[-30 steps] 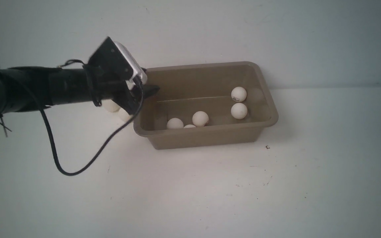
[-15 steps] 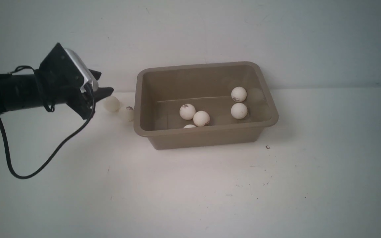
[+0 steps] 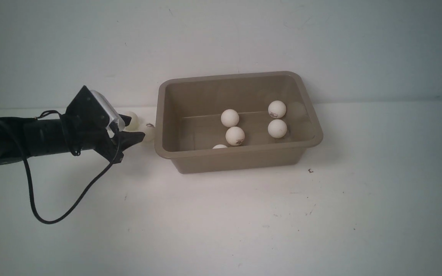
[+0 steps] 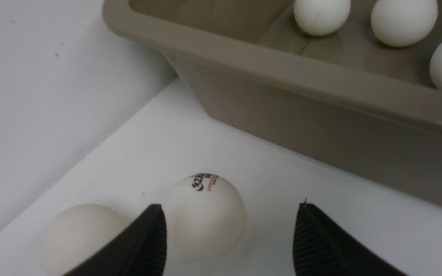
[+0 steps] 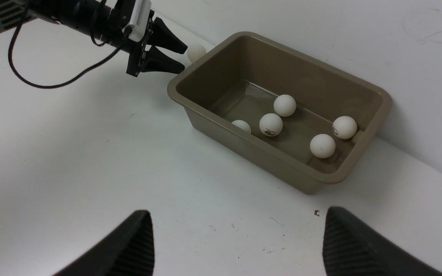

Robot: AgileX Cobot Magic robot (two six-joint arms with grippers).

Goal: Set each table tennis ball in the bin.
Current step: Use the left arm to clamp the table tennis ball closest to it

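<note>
1. Table tennis balls [image 3: 277, 109]: five lie in the bin [image 3: 240, 159], and two are out on the worktop [image 3: 221, 214]. Those two sit right at the tips of my left claw [image 4: 229, 209], between it and the bin's end wall.
2. I judge the step in hand to be the pick-up of the next ball. My left claw is open and grips nothing, with its jaws standing either side of the printed ball [image 4: 205, 216].
3. That ball sits off-centre between my fingertips. It is hard against one, perhaps touching, with a clear gap to the other, and only the tips reach it.
4. The plain ball [image 4: 84, 235] lies just outside that same finger. I cannot tell whether the two balls touch.
5. Next I should ease forward so the printed ball sits deeper between the pads, then close gently. A light round ball may squirt away, and my finger may nudge the plain one.
6. After that comes a lift over the rim just ahead.
7. My right claw [image 5: 237, 211] is open and empty over bare worktop, well apart from every ball.
</note>
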